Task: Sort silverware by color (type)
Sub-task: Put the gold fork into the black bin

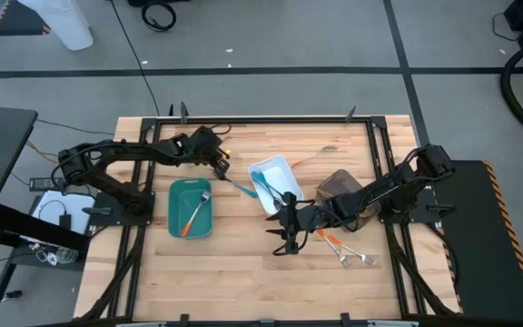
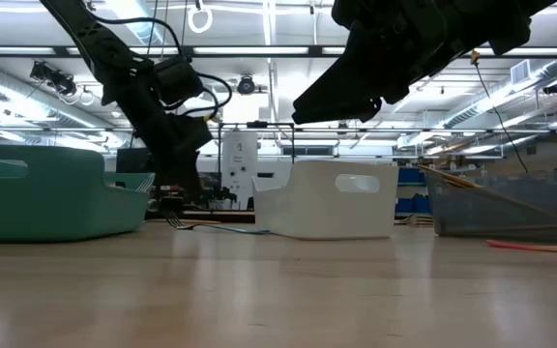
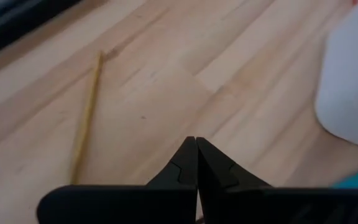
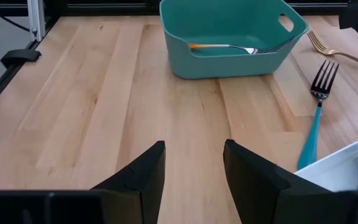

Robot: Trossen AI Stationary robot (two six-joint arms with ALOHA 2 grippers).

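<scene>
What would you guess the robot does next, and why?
Probably the left gripper, shut above bare wood, opens and moves toward the gold fork lying on the table between the teal tray and the white tray. The fork is close to that gripper and still has to be sorted.

Three trays stand across the middle of the table in the high view: one tray at centre left with a fork in it, a second tray at centre holding utensils, a third tray right of it. Another fork lies between the first two trays. More silverware lies at lower right.
</scene>
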